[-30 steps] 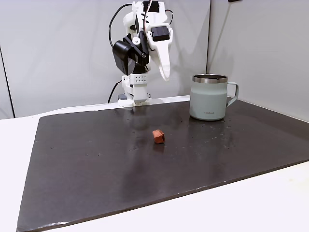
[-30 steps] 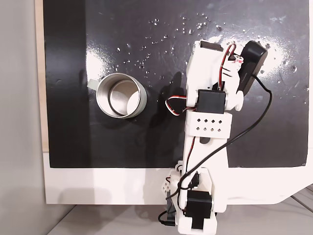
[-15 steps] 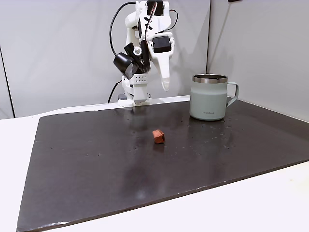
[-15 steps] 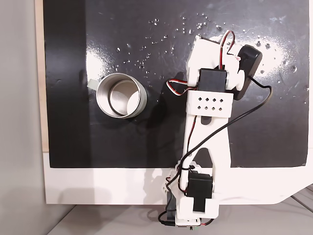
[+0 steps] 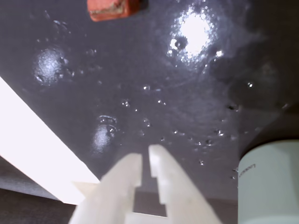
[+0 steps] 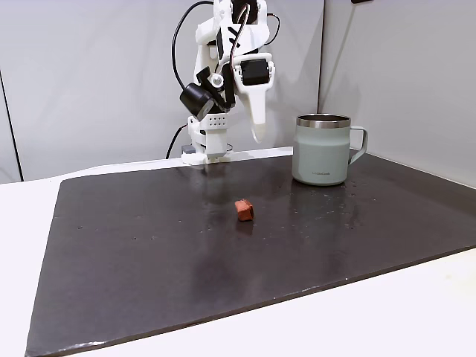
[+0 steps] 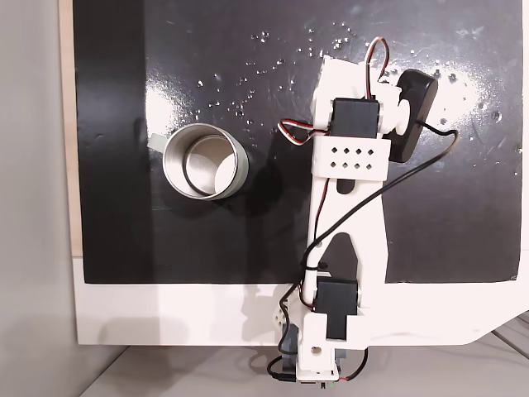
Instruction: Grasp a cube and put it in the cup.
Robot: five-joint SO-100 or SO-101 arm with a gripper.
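Fingers (image 5: 161, 177) are nearly closed on nothing, a thin slit between the tips, and your gripper (image 6: 256, 134) hangs high above the back of the mat (image 6: 149, 253). In the wrist view the cube (image 5: 113, 8) sits at the top edge, straight ahead of the tips and slightly left, well apart from them. From the side you see it alone mid-mat, forward of the arm and below it. The cup (image 6: 322, 149) stands upright near the back, well apart from the cube; from above its mouth (image 7: 205, 161) looks empty. You will likely need to spread the fingers, then reach forward and down.

White printed arm (image 6: 223, 44), black servos, seemingly black-red cables
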